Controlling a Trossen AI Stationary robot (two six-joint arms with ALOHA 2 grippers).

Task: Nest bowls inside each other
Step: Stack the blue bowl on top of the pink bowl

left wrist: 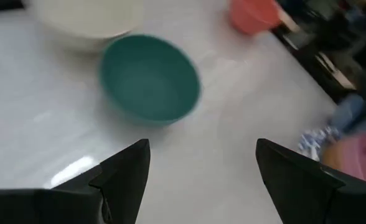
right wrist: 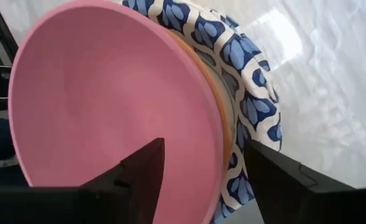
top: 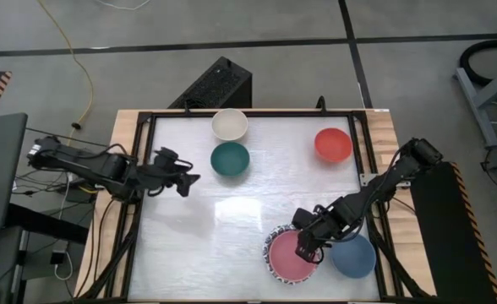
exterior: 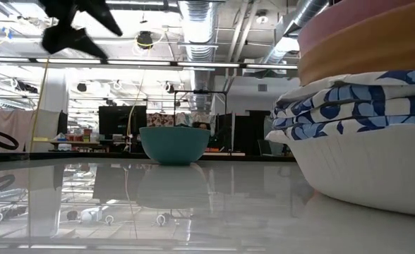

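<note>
A pink bowl [top: 289, 257] [right wrist: 108, 99] tops a nested stack at the near right. Under it show an orange bowl's rim [right wrist: 218, 109] and blue-and-white patterned bowls [right wrist: 251, 93] [exterior: 349, 106]. My right gripper [top: 306, 245] [right wrist: 201, 180] is open, pointing down over the pink bowl's rim. One finger stands over the bowl's inside and the other outside the stack. My left gripper [top: 188, 181] [left wrist: 201, 180] hangs open above the table's left side, near the dark green bowl [top: 230, 159] [left wrist: 149, 78], which rests upright on its base.
A blue bowl [top: 355, 257] sits right of the stack, close to my right arm. A cream-white bowl [top: 230, 124] stands at the far edge just beyond the green one, and a red bowl [top: 333, 144] at the far right. A black frame [top: 147, 127] rims the table.
</note>
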